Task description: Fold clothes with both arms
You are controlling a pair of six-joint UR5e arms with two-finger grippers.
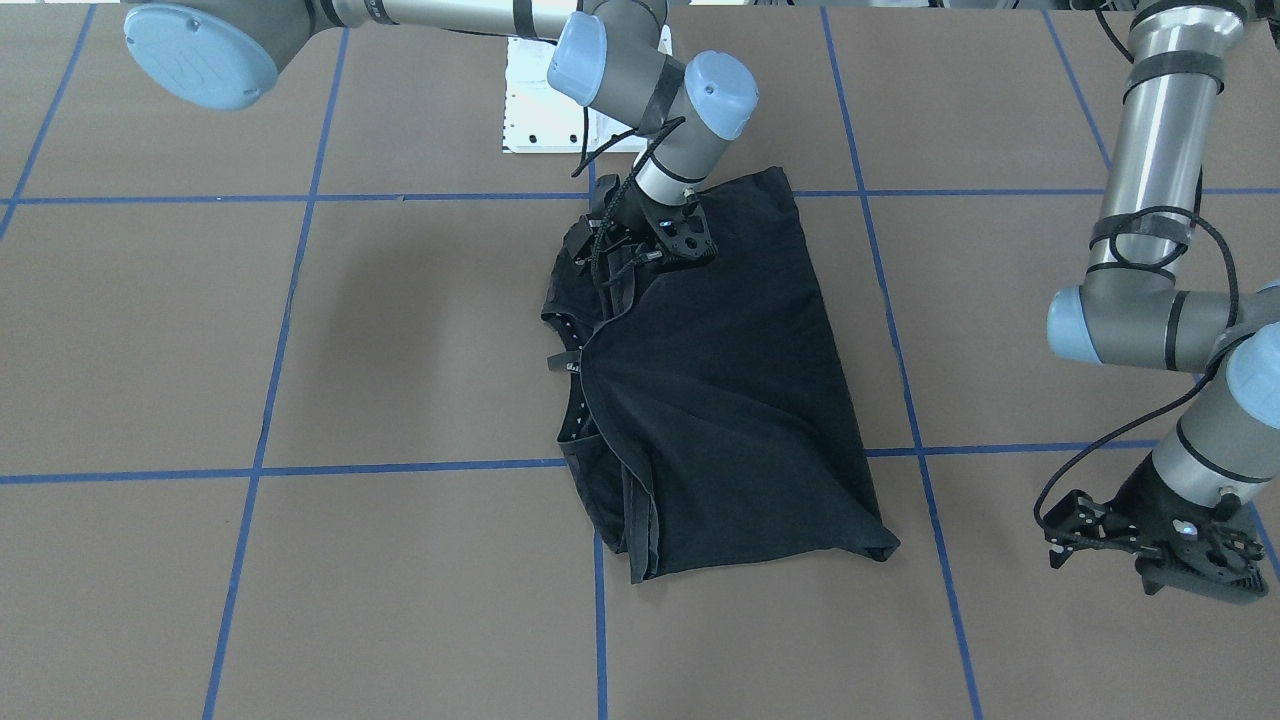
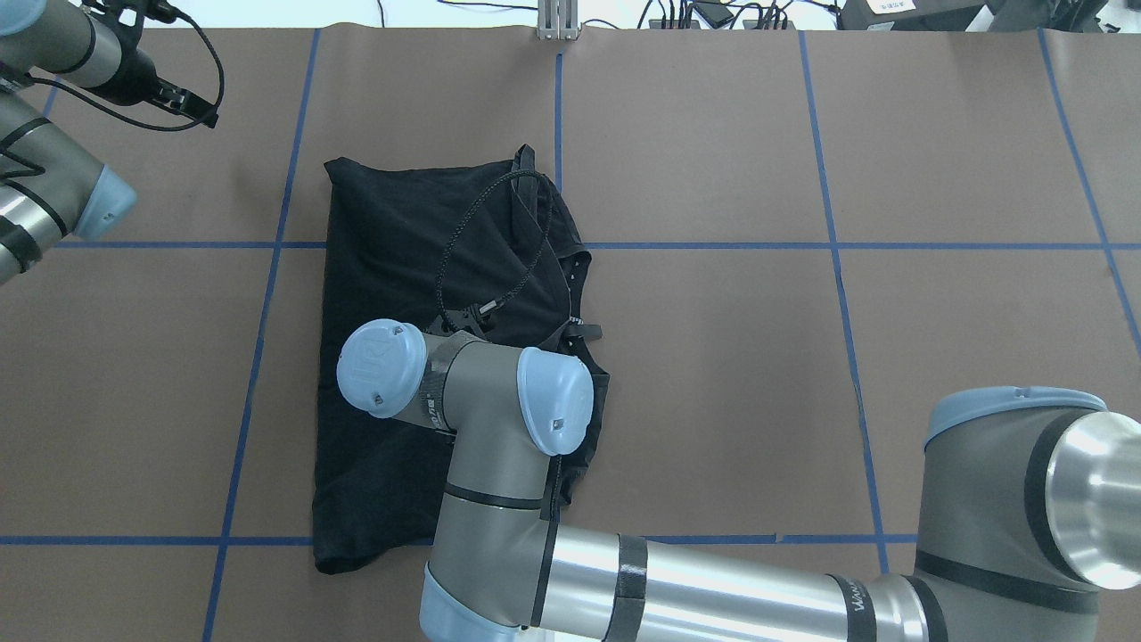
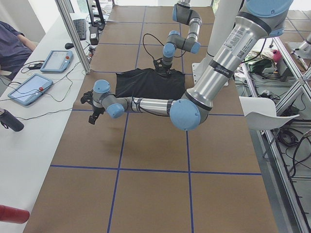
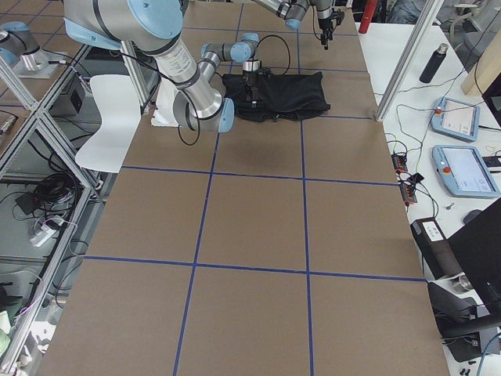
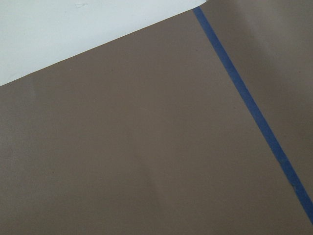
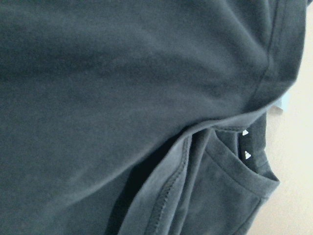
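The black short-sleeved cotton T-shirt (image 1: 730,400) lies doubled over near the middle of the brown paper-covered bench (image 1: 300,330), crossed by blue tape lines (image 1: 400,467). In the overhead view its ribbed collar (image 1: 575,400) sits on the 3 o'clock edge, with several hemmed layers stacked there.

The right gripper (image 1: 655,240) is down on the cloth near the shirt's 4 o'clock edge in that view. Black on black, I cannot tell whether its fingers are wide, narrow or pinching fabric, and its wrist camera shows only dark folds and the collar.

The left gripper (image 1: 1140,545) hangs over bare bench, well apart from the shirt, toward 10 o'clock. Its fingers stand wide open.

The cloth looks light, limp and wrinkled, so it will probably sag and drag rather than hold a shape. A pinch at 2 corners of a hemmed edge, 1 per arm, seems the safest hold, provided each takes every layer together.
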